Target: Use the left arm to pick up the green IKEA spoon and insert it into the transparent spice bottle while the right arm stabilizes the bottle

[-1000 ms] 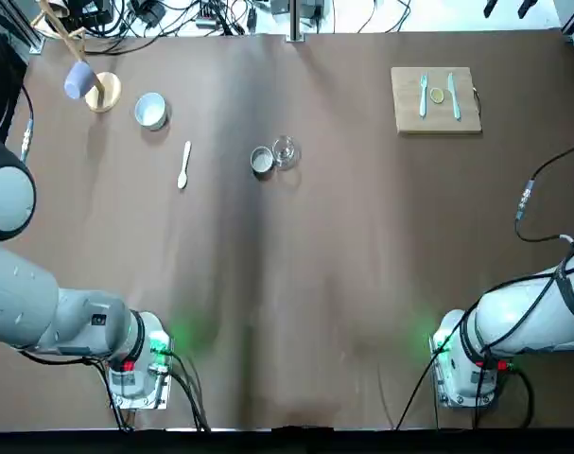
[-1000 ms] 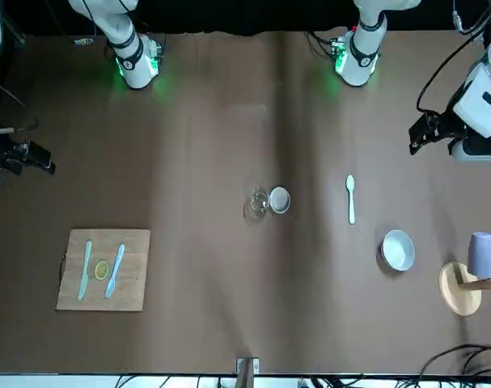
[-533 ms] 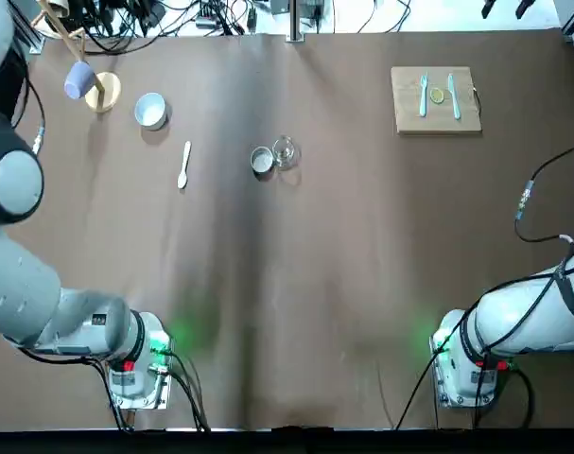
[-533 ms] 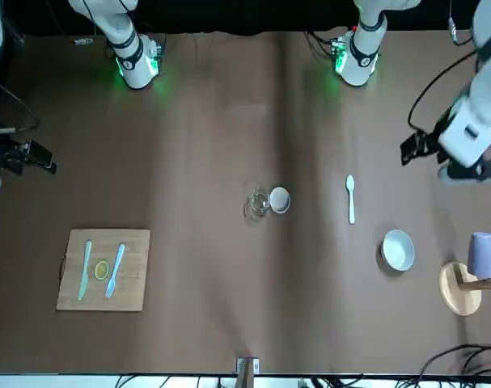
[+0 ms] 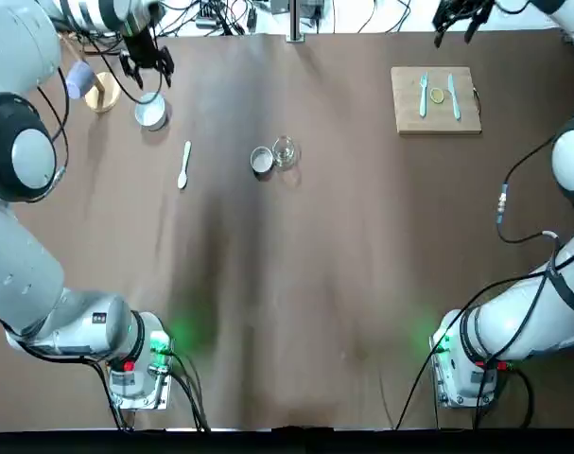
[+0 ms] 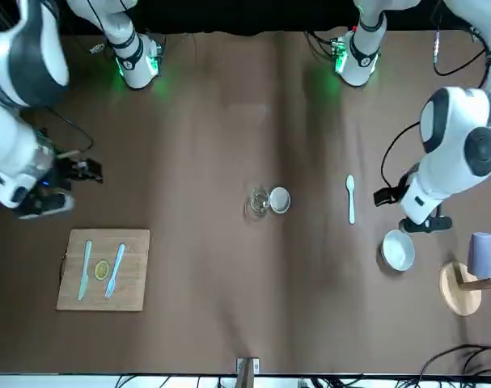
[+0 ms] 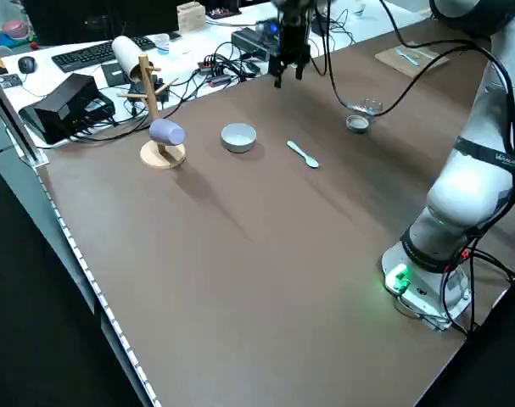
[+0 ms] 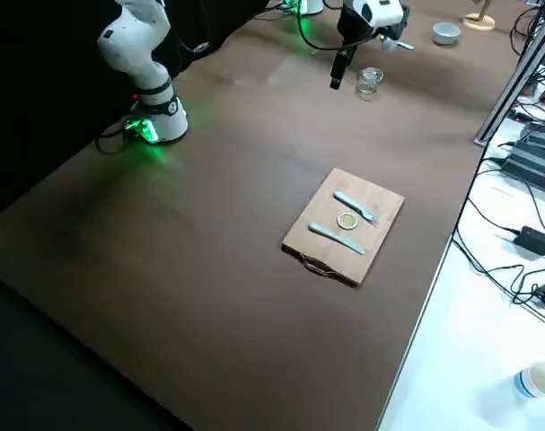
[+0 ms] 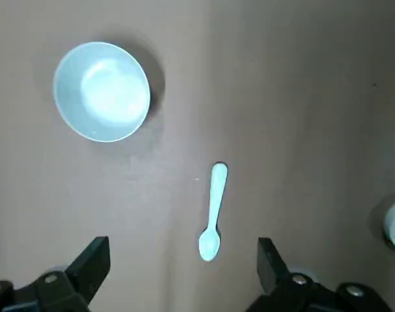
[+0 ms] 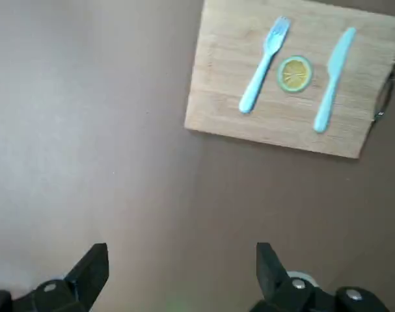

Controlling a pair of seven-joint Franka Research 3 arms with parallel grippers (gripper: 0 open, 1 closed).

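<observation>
The pale green spoon (image 5: 183, 165) lies flat on the brown table, left of centre; it also shows in the front view (image 6: 350, 198) and the left wrist view (image 9: 213, 211). Near the table's middle stands the transparent spice bottle (image 5: 285, 151), upright, with nothing in it and nothing holding it (image 6: 259, 201). My left gripper (image 5: 145, 61) hovers high beyond the white bowl and close to the spoon, open with nothing between its fingers (image 9: 181, 273). My right gripper (image 5: 457, 14) is raised at the far right above the cutting board, open and holding nothing (image 10: 181, 273), well away from the bottle.
A grey round lid (image 5: 261, 161) sits against the bottle's left side. A white bowl (image 5: 150, 111) and a wooden mug stand with a lilac mug (image 5: 82, 81) occupy the far left. The wooden board (image 5: 436, 118) with blue fork, knife and lemon slice lies far right.
Both arms have swung in over the table. The left gripper went from the left edge to the far left by the bowl; the right gripper came into view above the board. Objects have not moved.
</observation>
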